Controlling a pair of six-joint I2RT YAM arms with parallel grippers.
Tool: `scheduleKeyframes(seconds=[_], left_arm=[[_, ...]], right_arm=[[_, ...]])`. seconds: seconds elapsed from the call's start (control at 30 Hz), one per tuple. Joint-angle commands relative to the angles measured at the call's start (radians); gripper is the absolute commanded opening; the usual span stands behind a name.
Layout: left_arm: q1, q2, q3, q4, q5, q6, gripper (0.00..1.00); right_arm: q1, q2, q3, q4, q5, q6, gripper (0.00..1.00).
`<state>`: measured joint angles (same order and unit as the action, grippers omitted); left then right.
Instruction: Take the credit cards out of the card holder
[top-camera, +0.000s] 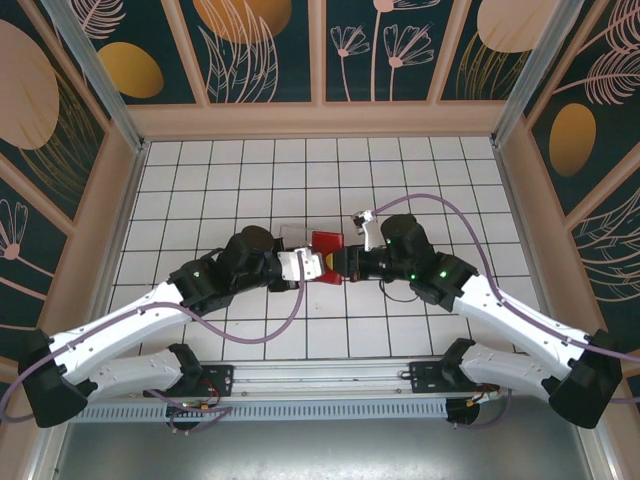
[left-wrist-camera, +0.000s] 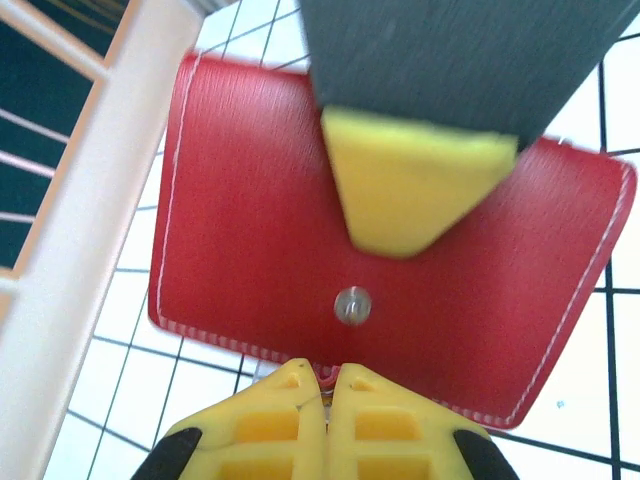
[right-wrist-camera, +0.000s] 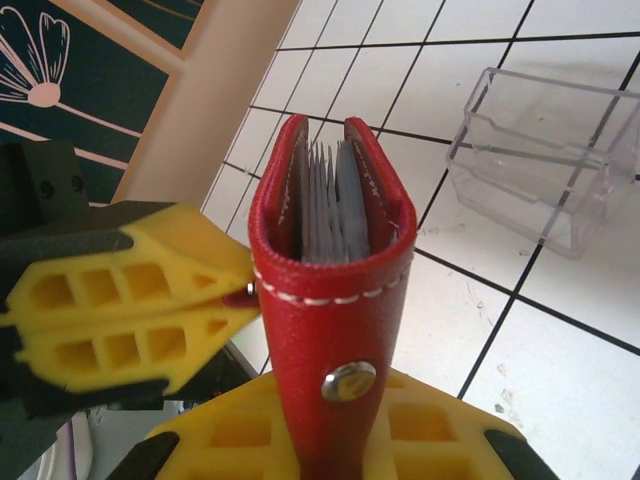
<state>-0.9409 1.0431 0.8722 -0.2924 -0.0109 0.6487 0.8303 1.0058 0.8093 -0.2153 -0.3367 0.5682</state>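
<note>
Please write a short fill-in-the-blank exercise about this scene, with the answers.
1. The card holder is ___ in colour.
2. The credit cards sit ___ the card holder.
3. The number of grippers shut on it, left gripper and right gripper, is ___.
Answers: red; inside; two.

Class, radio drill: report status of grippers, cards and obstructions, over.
Left gripper shut on card holder edge; right gripper clamping it. Credit cards inside. Clear box apart.

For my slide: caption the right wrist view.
Left gripper and right gripper pinch red card holder, credit cards showing inside.
</note>
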Motion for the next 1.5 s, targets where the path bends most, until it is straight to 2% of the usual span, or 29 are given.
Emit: scheduleKeyframes(seconds=[0.0,0.17,0.3,0.37,0.5,0.63,0.73,0.83,1.1,1.37,1.47], left_arm=[[0.003,-0.031,-0.018,-0.017,-0.038,-0.034,0.04],[0.003,-0.053,-0.024,-0.007,-0.057,-0.070,0.14],[0.002,-0.093,-0.054,0.052,-0.103,-0.189,0.43],[0.003,-0.121,-0.073,0.107,-0.113,-0.282,0.51],[0.003,-0.145,-0.074,0.213,-0.144,-0.551,0.63],[0.003,-0.073,-0.017,0.186,-0.185,-0.856,0.72],[0.003,-0.004,0.016,0.155,-0.147,-0.992,0.71],[0.010,0.004,-0.015,0.174,-0.090,-1.034,0.69],[0.102,-0.125,-0.125,0.261,0.188,-1.031,0.68],[0.106,-0.144,-0.110,0.297,0.395,-1.025,0.69],[0.106,-0.150,-0.106,0.291,0.431,-1.006,0.65]], right_arm=[[-0.003,-0.033,0.017,-0.006,0.033,0.013,0.00],[-0.003,-0.038,0.005,-0.002,0.041,0.016,0.00],[-0.003,-0.040,-0.004,0.001,0.052,0.016,0.00],[-0.003,-0.036,-0.006,-0.008,0.073,0.015,0.00],[-0.007,-0.009,-0.009,-0.026,0.093,0.004,0.00],[-0.011,-0.006,-0.040,0.016,0.060,0.004,0.00],[-0.015,-0.011,-0.056,0.039,0.021,0.002,0.00],[-0.017,-0.033,-0.071,0.057,0.000,-0.004,0.00],[-0.052,-0.149,-0.107,0.105,-0.124,-0.032,0.00],[-0.069,-0.260,-0.136,0.194,-0.249,-0.068,0.00],[-0.070,-0.280,-0.133,0.212,-0.297,-0.081,0.00]])
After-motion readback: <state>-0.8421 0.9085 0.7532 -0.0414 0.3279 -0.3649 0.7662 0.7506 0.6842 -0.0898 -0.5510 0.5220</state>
